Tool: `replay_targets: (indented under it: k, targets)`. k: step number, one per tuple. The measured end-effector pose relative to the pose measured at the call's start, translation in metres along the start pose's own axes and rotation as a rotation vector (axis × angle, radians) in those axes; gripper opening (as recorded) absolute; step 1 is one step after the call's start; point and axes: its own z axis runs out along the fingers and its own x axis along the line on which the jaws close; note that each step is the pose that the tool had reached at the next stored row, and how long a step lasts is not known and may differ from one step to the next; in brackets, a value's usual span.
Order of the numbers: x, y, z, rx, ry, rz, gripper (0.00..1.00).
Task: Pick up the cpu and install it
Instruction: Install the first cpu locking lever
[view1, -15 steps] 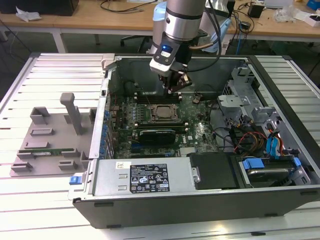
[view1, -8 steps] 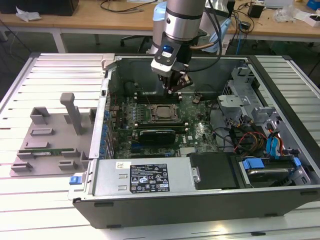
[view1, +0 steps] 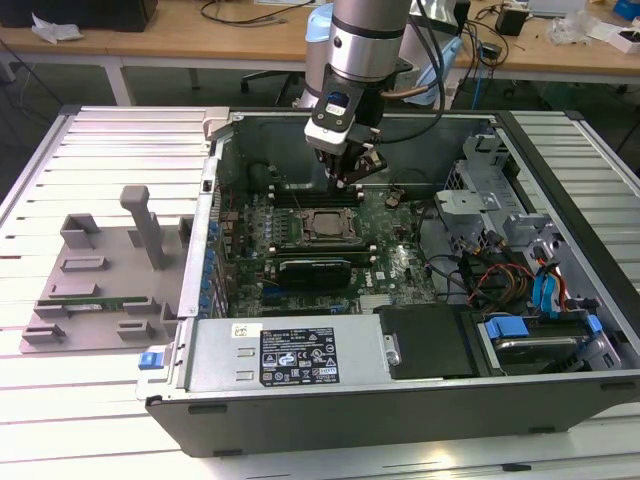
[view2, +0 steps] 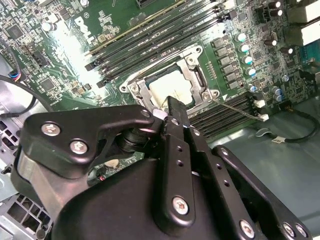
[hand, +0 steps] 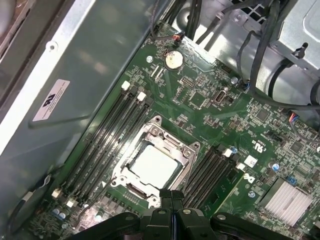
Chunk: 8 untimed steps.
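Over the motherboard (hand: 210, 100), near the socketed cpu (hand: 152, 165), the claw (hand: 171, 195) hangs closed, empty.

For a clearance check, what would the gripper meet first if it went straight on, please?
The gripper would most likely meet the metal socket frame beside the cpu, though depth is unclear.

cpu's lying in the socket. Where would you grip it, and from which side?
Probably straight down from above, pinching two opposite edges of the cpu. It lies flat and sunk inside the socket frame, so a side approach is blocked and the frame leaves little room beside the edges.
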Motion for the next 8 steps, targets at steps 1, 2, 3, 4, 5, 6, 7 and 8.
replay_targets:
  k: [1, 2, 3, 4, 5, 6, 7, 8]
  targets:
    - [0.0000, 0.0000, 0.0000, -0.0001, -0.0002, -0.003, 0.11]
    - [0.0000, 0.0000, 0.0000, 0.0000, -0.0005, -0.006, 0.11]
    - [0.0000, 0.0000, 0.0000, -0.0001, -0.0007, -0.009, 0.11]
    - [0.0000, 0.0000, 0.0000, -0.0001, -0.0010, -0.012, 0.11]
    - [0.0000, 0.0000, 0.0000, -0.0002, -0.0012, -0.014, 0.11]
    - [0.0000, 0.0000, 0.0000, -0.0001, -0.0015, -0.017, 0.11]
    - [0.0000, 0.0000, 0.0000, -0.0002, -0.0017, -0.020, 0.11]
    - [0.0000, 0.0000, 0.0000, -0.0002, -0.0018, -0.022, 0.11]
